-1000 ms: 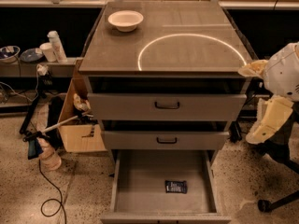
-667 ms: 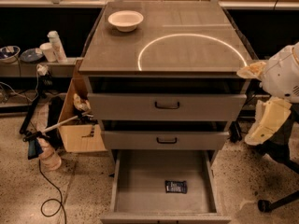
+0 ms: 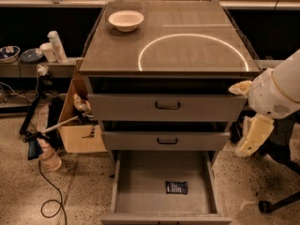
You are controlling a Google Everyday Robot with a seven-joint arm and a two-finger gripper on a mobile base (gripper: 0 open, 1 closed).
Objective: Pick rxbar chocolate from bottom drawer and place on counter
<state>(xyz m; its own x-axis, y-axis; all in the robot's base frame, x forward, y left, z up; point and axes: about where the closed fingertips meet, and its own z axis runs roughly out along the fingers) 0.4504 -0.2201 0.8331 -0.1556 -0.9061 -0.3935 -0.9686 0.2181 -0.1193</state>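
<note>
Right of the cabinet, level with the lower drawer front: gripper point(image 3: 253, 136), cream-coloured, hanging tip-down just beside that front's right end.
Grip state: whether it is parted or closed cannot be told from this view.
Just above the gripper: arm point(image 3: 276, 88), a rounded white housing that runs off the right edge.
Immediately left of the gripper: lower drawer front point(image 3: 140, 140) with a black bar handle, pushed in.
Up and left of the gripper: upper drawer front point(image 3: 131, 108), also with a black handle, pushed in.
Below and left of the gripper: bottom drawer point(image 3: 140, 186), pulled fully out, its grey floor and low side walls in plain sight.
Contents of the bottom drawer: rxbar chocolate point(image 3: 176, 187), a small dark bar with pale print, lying flat on the floor right of centre and toward the front edge, well apart from the gripper and clear of the side walls.
Higher and left of the gripper: counter point(image 3: 187, 18), the flat grey-brown cabinet top.
On the counter, nearer the gripper: white circle point(image 3: 146, 50), a thin outline filling the right half.
On the counter, farthest from the gripper: white bowl point(image 3: 125, 20) at the back left corner, upright, its inside plain white.
Far left of the gripper, past the cabinet: cardboard box point(image 3: 82, 137) on the floor, open-topped, with something pale and crumpled at its top.
Farther left still: shelf point(image 3: 28, 67) carrying a white bottle point(image 3: 56, 46) and a pale cup point(image 3: 48, 52) side by side.
</note>
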